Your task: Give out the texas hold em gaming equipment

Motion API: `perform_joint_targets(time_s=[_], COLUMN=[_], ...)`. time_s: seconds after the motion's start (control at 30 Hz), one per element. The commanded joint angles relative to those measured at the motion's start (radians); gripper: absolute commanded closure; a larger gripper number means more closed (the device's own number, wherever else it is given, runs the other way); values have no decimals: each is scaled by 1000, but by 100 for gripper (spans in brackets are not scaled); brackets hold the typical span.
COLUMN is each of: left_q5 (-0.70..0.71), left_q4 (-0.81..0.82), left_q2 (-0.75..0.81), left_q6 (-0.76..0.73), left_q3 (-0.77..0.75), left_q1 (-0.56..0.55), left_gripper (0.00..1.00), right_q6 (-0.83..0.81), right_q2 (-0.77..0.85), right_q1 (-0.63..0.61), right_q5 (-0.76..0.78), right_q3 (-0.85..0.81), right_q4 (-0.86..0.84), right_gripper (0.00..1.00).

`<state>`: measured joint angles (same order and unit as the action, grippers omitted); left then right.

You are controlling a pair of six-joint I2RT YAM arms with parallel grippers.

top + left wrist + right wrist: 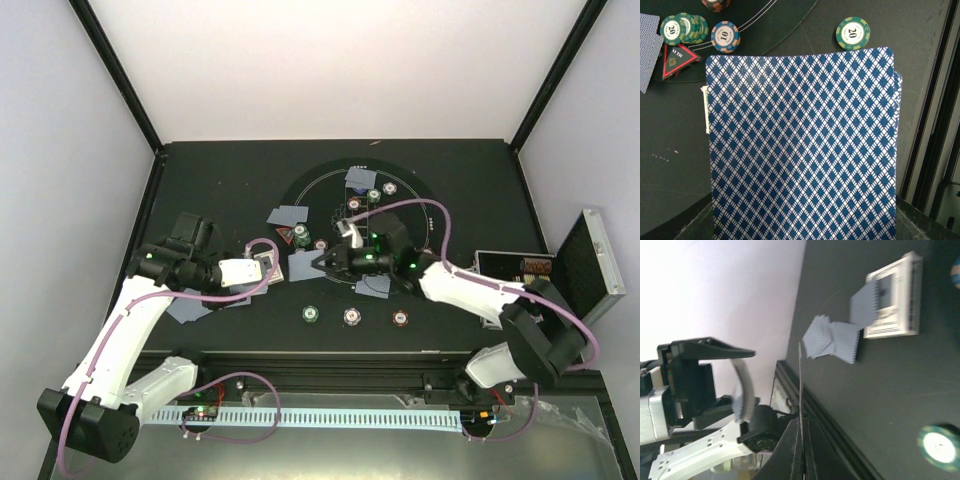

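Note:
My left gripper (247,270) holds blue-diamond-backed playing cards (800,150) that fill the left wrist view and hide its fingers. My right gripper (322,263) is shut on one playing card (800,390), seen edge-on between its closed jaws, facing the left gripper (715,370). Loose cards (288,215) lie on the mat, others near the left arm (190,308). A green chip (311,314), a purple-white chip (352,316) and a red-brown chip (401,319) sit in a row at the front. The red triangle marker (677,59) lies beside green chips (682,27).
The open silver case (592,262) stands at the right edge, its tray (515,268) beside it. A white-framed flat stack (892,297) lies near my left gripper. More chips (373,195) and a card (360,178) sit in the mat's circle. A black rail (330,365) runs along the front.

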<state>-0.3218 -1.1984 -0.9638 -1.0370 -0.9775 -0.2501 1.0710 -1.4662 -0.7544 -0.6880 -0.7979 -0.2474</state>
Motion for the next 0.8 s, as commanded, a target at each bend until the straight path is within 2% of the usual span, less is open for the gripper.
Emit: perform_joint_targets(time_s=[0.0, 0.13, 0.27, 0.5, 0.67, 0.77], left_q5=[-17, -16, -20, -26, -23, -24], left_q4=[8, 11, 15, 9, 6, 8], left_q2=[0, -1, 0, -3, 5, 5], left_q6=[-15, -14, -14, -11, -15, -18], left_q3=[-24, -21, -12, -21, -15, -15], left_q1=[2, 2, 2, 2, 2, 2], left_gripper=[98, 99, 98, 98, 98, 98], right_q6=[-55, -107, -174, -185, -230, -260], right_q2=[116, 191, 234, 220, 230, 247], right_q1=[111, 247, 329, 360, 363, 365], right_q5=[-2, -22, -2, 29, 104, 154], right_q3=[110, 254, 330, 383, 381, 377], right_q4=[79, 143, 224, 224, 307, 364], right_gripper=[99, 99, 99, 99, 99, 93])
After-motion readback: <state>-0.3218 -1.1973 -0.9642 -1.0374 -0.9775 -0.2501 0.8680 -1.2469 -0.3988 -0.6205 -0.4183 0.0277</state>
